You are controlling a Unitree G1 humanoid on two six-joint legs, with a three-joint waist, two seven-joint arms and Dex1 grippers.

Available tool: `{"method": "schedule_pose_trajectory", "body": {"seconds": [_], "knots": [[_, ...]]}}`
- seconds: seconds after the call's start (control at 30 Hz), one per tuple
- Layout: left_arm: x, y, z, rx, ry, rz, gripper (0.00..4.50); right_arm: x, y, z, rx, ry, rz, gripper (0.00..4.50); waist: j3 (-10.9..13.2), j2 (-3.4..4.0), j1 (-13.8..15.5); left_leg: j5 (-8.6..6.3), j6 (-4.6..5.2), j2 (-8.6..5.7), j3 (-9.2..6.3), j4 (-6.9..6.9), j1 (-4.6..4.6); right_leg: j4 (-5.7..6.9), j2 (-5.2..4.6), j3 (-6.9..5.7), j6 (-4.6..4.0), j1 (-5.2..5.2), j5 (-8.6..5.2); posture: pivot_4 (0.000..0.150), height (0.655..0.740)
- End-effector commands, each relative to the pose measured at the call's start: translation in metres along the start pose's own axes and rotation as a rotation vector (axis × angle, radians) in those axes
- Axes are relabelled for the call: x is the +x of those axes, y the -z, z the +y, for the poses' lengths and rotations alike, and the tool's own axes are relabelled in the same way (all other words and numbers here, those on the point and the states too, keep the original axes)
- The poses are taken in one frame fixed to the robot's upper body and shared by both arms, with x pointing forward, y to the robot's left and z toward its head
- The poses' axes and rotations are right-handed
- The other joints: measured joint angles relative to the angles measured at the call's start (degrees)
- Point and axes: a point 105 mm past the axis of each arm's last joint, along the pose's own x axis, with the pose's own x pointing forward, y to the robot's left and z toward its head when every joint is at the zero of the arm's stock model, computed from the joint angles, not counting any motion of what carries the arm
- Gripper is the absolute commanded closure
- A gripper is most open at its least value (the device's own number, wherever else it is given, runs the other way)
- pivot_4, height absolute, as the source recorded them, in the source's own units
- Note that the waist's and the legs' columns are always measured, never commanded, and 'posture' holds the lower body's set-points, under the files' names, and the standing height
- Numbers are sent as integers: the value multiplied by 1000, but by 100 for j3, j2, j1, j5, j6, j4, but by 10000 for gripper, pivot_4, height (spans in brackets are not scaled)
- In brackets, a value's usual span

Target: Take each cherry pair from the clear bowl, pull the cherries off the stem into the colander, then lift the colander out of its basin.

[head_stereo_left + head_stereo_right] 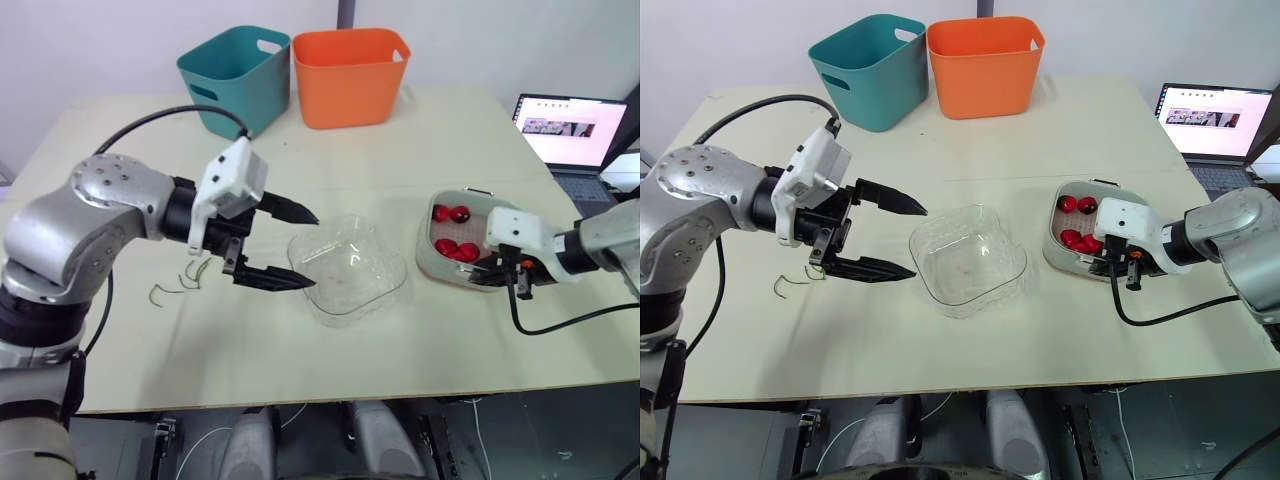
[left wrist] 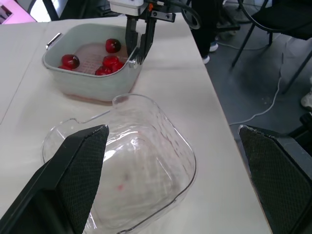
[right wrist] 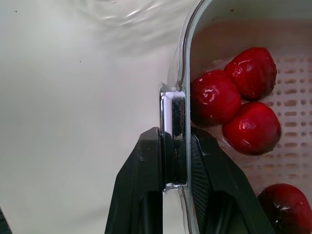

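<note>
The clear bowl (image 1: 348, 270) sits mid-table and holds no cherries. My left gripper (image 1: 316, 252) hovers open at its left edge, well above the rim. To the right is the pale basin (image 1: 428, 250) with the perforated colander (image 2: 90, 51) inside, holding several red cherries (image 1: 455, 248). My right gripper (image 3: 175, 134) is shut on the metal handle (image 3: 174, 112) at the colander's near rim, and it also appears in the left wrist view (image 2: 137, 46). Three cherries (image 3: 243, 107) lie just inside that rim.
Several green stems (image 1: 185, 278) lie on the table left of the bowl, under my left arm. A teal bin (image 1: 235, 75) and an orange bin (image 1: 350, 75) stand at the back. An open laptop (image 1: 570, 130) is at the far right.
</note>
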Motion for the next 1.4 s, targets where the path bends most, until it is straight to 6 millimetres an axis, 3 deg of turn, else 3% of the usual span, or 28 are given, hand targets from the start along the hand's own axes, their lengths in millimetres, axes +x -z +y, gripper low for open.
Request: {"method": "schedule_pose_trajectory", "body": {"seconds": [0.03,0.43,0.97,1.4], "knots": [[-5,-6,2,40,-27,-9,0,-19,-13,-6,-50,50,-17,40889,0,0,0,0,0,0,0,0,0,0,0,0,0,0,0,1500,7400],[-4,2,7,31,-34,0,0,-45,-25,-9,-83,62,-13,40889,0,0,-1,0,0,0,0,0,0,0,0,0,0,-1,0,1500,7400],[-26,18,41,-8,-171,-5,0,-84,-45,-24,-74,88,-79,40889,0,1,0,0,0,0,2,6,-3,3,-1,0,-3,-3,2,1500,7400],[-25,15,44,13,-170,-22,0,-84,-45,-21,-70,75,-77,40889,0,2,-5,0,0,0,2,6,-2,5,-1,0,-2,-3,3,1500,7400]]}}
